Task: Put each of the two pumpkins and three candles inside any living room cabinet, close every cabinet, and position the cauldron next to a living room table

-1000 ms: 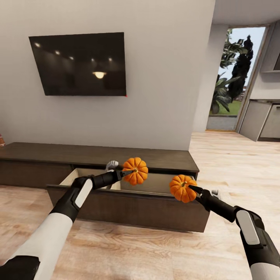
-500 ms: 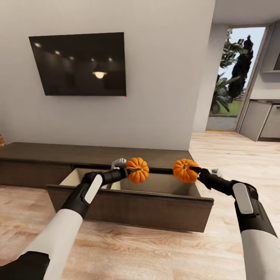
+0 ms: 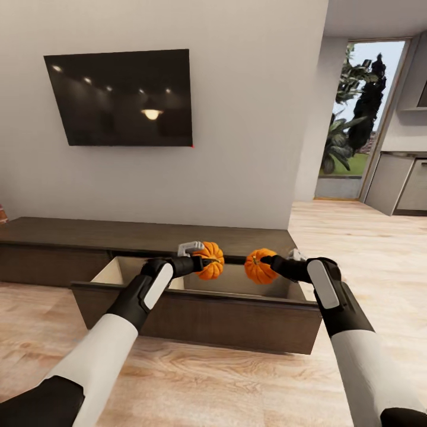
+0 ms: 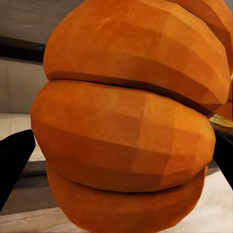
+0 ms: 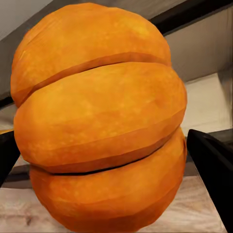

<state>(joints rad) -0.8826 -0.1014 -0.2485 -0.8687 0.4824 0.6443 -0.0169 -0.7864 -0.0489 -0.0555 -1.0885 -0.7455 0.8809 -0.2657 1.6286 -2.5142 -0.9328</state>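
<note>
Left gripper (image 3: 201, 263) is clenched on the left pumpkin (image 3: 210, 260), holding it in the air over the open drawer (image 3: 201, 314) of the cabinet (image 3: 142, 236), roughly above the middle of the drawer's pale interior and near its back edge. In the left wrist view that pumpkin (image 4: 128, 121) sits right between the dark fingertips (image 4: 14, 160), ribs running crosswise.

Right gripper (image 3: 271, 265) is clenched on the right pumpkin (image 3: 258, 266), also airborne over the same drawer, toward its right end. Right wrist view: pumpkin (image 5: 99, 121) pinned between both black fingertips (image 5: 211, 170), drawer front edge and beige interior behind it.

The two pumpkins hang near each other at about the same height, with a clear gap between them, not touching. Neither one rests on the drawer bottom.

Drawer is pulled well out from the cabinet's right half; its dark front panel faces the robot. The left part of the cabinet front is flush. Cabinet top is bare dark wood.

Wall-mounted TV (image 3: 121, 98) hangs above the cabinet's left part. Light wood floor (image 3: 237, 385) below, and a glazed doorway (image 3: 356, 118) with greenery lies off to the right.
</note>
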